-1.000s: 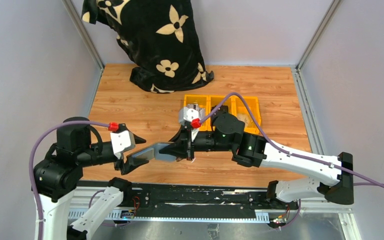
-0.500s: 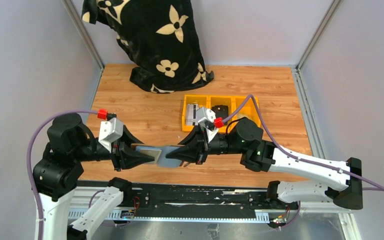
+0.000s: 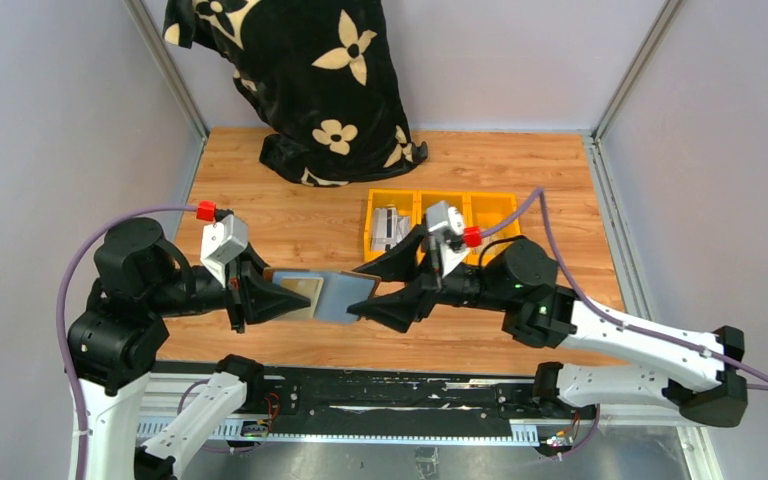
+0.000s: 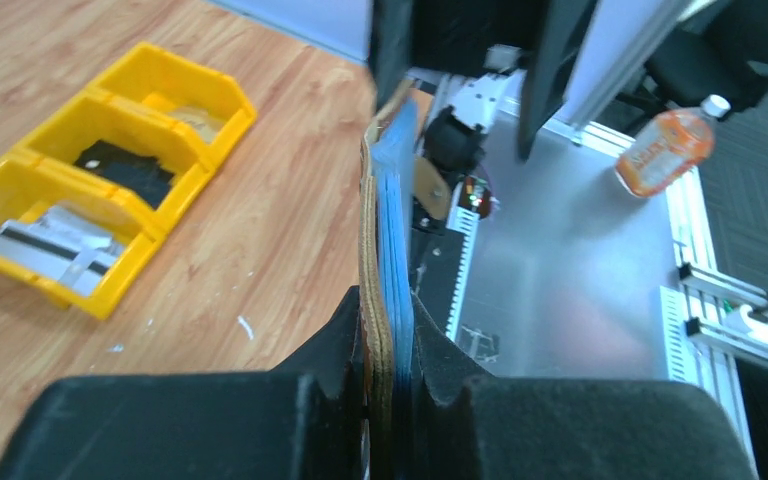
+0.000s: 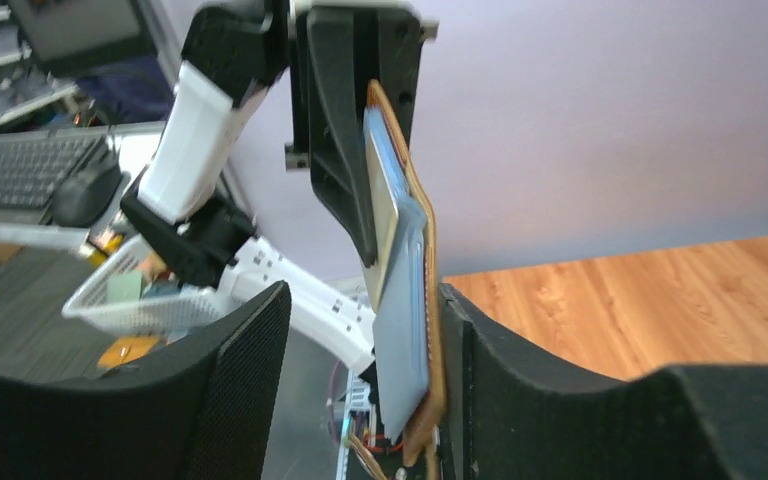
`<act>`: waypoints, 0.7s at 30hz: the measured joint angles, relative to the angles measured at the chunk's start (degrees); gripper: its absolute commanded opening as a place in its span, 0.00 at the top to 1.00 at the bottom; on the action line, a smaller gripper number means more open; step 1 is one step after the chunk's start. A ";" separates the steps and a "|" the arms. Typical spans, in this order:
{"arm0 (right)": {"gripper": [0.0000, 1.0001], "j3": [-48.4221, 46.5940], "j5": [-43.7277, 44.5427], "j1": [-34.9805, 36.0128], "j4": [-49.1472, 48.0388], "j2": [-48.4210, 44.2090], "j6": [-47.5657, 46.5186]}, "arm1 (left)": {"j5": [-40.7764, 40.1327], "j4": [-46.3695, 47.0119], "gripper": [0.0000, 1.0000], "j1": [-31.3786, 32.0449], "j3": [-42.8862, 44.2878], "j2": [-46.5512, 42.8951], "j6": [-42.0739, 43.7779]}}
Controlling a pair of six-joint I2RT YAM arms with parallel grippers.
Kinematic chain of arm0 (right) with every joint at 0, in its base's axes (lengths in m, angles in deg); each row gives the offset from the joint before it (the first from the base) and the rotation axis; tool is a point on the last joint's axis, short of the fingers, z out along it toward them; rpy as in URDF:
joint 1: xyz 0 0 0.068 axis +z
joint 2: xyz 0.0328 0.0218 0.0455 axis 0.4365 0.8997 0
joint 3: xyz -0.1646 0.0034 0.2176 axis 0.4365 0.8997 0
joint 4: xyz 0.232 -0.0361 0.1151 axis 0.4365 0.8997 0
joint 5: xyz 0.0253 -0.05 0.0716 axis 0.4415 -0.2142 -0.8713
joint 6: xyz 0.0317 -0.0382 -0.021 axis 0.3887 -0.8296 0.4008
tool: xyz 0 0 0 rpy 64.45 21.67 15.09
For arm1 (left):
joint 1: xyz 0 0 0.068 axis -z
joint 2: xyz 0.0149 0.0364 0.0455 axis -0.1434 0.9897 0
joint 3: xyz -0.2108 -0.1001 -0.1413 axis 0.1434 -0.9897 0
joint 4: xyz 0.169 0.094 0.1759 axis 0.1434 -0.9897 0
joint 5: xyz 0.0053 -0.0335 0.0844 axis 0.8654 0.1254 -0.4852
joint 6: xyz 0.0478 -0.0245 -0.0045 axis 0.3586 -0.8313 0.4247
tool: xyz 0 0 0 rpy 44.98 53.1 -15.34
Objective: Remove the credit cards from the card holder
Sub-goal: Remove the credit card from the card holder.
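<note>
The brown card holder [image 3: 305,274] hangs in the air over the table's near edge, with pale grey-blue credit cards [image 3: 343,297] lying against its inner face. My left gripper [image 3: 278,298] is shut on its left end. In the left wrist view the brown leather [image 4: 372,250] and the blue card edges [image 4: 398,250] are pinched edge-on between my left gripper's [image 4: 390,335] jaws. My right gripper [image 3: 358,289] is open around the right end. In the right wrist view the card holder [image 5: 431,330] and cards [image 5: 403,340] rest against the right finger [image 5: 490,390], well apart from the other.
Three joined yellow bins [image 3: 419,205] sit behind the grippers; one holds silvery pieces [image 3: 392,224], another a black object [image 4: 120,170]. A black floral cloth [image 3: 305,80] is heaped at the back. The black rail [image 3: 380,395] runs along the table's near edge.
My left gripper has closed on the card holder's left end. My right gripper, shut on it before, has opened. The holder has shifted slightly away from the near edge.
</note>
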 measured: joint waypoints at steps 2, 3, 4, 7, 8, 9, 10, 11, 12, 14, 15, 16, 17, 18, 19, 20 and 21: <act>0.45 -0.04 3.87 0.00 0.55 -2.40 0.48 | -3.41 0.15 1.00 0.00 -0.04 0.00 -0.66; 0.45 -0.15 5.27 0.00 0.55 -3.37 0.96 | -4.87 0.20 1.00 0.00 -0.15 0.00 -0.87; 0.45 -0.26 6.25 0.00 0.48 -4.09 1.53 | -6.47 0.20 1.00 0.00 -0.42 0.00 -1.14; 0.45 -0.72 6.16 0.00 -0.46 -4.37 3.76 | -10.05 0.17 1.00 0.00 -1.29 0.04 -1.92; 0.45 -1.09 5.55 0.00 -0.96 -3.56 4.94 | -10.91 0.17 1.00 0.00 -1.53 0.17 -2.12; 0.45 -1.49 4.52 0.00 -1.42 -2.60 5.92 | -11.41 0.20 1.00 0.00 -1.66 0.35 -2.27; 0.45 -2.29 3.23 0.00 -1.77 -1.14 7.26 | -11.96 0.17 1.00 0.00 -1.77 0.61 -2.49; 0.45 -3.32 1.62 0.00 -2.14 0.52 8.50 | -12.28 0.17 1.00 0.00 -1.77 0.90 -2.78; 0.45 -4.04 0.68 0.00 -2.45 1.99 9.33 | -12.44 0.20 1.00 0.00 -1.77 1.16 -3.17; 0.45 -5.31 -1.79 0.00 -2.84 6.51 11.65 | -12.00 0.20 1.00 0.00 -1.77 1.57 -3.74; 0.44 -5.31 -2.27 0.00 -2.78 7.82 12.31 | -11.37 0.20 1.00 0.00 -1.77 1.68 -3.93; 0.44 -5.31 -2.84 0.00 -2.36 9.25 13.07 | -10.27 0.20 1.00 0.00 -1.77 1.77 -4.31; 0.44 -5.29 -3.08 0.00 -1.95 10.45 13.64 | -8.90 0.20 1.00 0.00 -1.75 1.81 -4.72; 0.44 -5.20 -3.32 0.00 -1.46 11.21 14.34 | -7.69 0.20 1.00 0.00 -1.73 1.79 -5.01; 0.44 -5.03 -3.82 0.02 -1.31 11.34 14.88 | -6.95 0.20 1.00 -0.07 -1.70 1.81 -5.20; 0.44 -4.94 -4.13 0.02 -1.18 11.19 15.13 | -5.99 0.22 1.00 -0.07 -1.70 1.84 -5.42; 0.44 -4.85 -4.28 0.04 -1.16 10.64 15.28 | -4.55 0.26 1.00 -0.07 -1.68 1.92 -5.75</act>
